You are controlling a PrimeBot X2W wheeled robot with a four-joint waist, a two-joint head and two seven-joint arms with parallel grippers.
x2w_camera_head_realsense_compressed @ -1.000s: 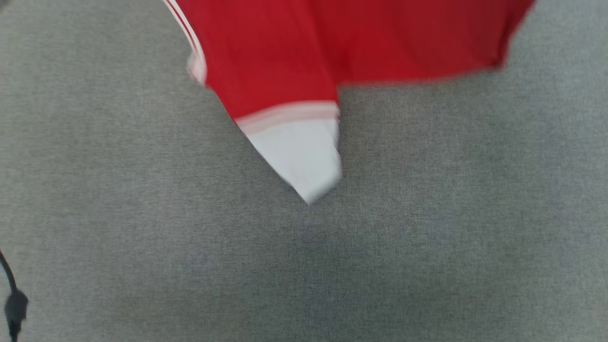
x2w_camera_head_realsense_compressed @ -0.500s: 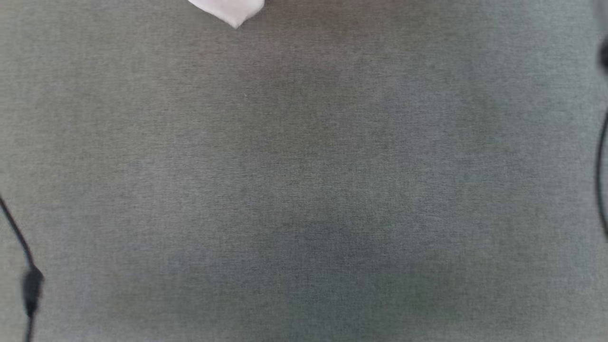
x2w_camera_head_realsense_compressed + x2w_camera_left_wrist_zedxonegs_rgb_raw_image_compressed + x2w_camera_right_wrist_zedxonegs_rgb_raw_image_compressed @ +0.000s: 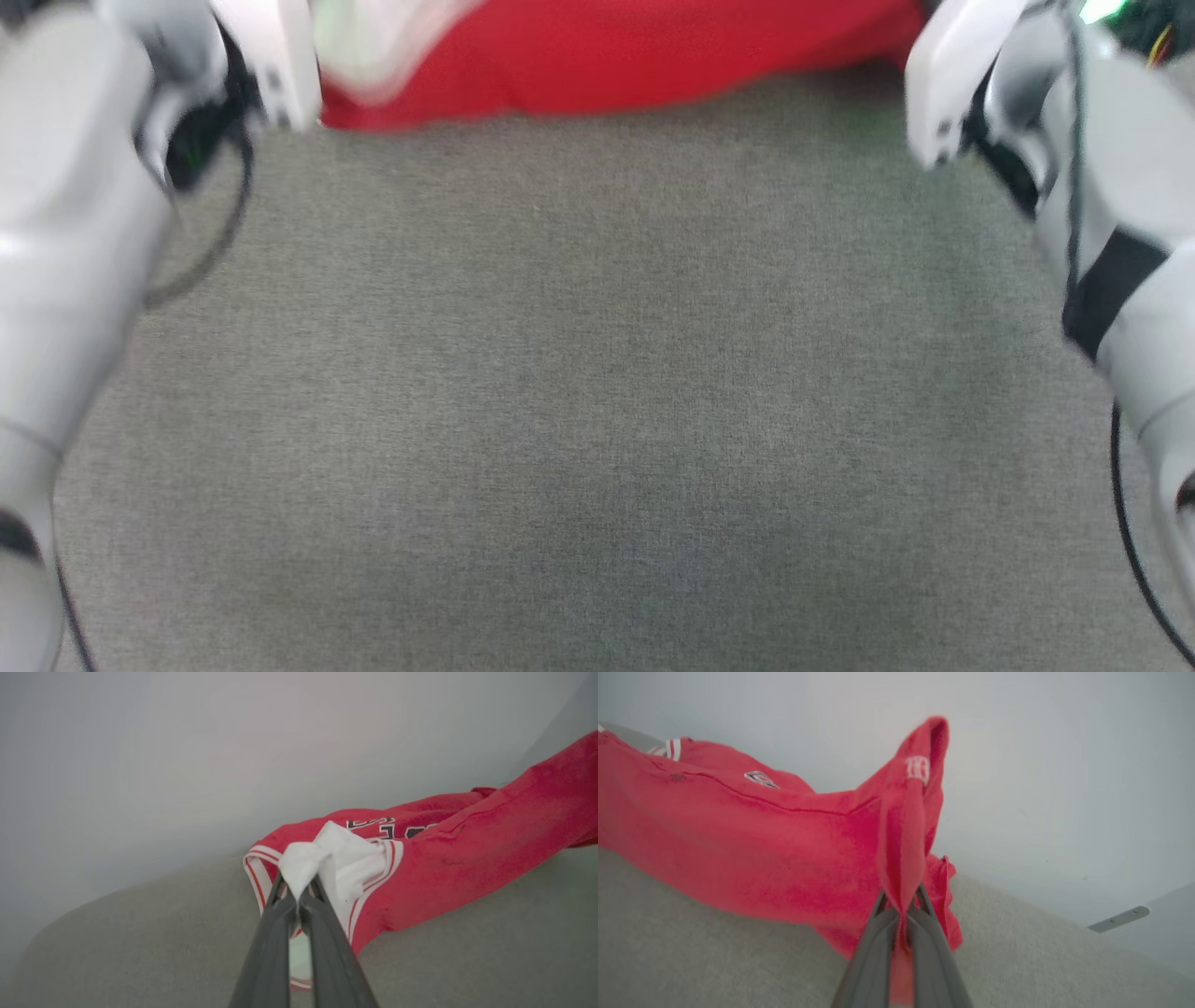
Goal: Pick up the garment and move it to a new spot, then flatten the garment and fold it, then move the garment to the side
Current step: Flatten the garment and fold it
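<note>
The garment (image 3: 616, 56) is a red T-shirt with white sleeve ends, stretched along the top edge of the head view between my two pale forearms. In the left wrist view my left gripper (image 3: 299, 896) is shut on the garment's (image 3: 467, 854) white sleeve end, which bunches over the fingertips. In the right wrist view my right gripper (image 3: 901, 905) is shut on a red fold of the garment (image 3: 761, 854) that stands up above the fingers. The cloth sags between the two grips, close over the grey surface.
A grey fabric surface (image 3: 597, 420) spreads under the garment. A pale wall (image 3: 233, 742) rises behind it. Dark cables (image 3: 201, 252) loop off my left forearm (image 3: 65, 243) and run along my right forearm (image 3: 1111, 187).
The head view has shifted a lot between frames. Both forearms have come into it at the upper corners, and the garment's red body shows again at the top after only a white tip was visible.
</note>
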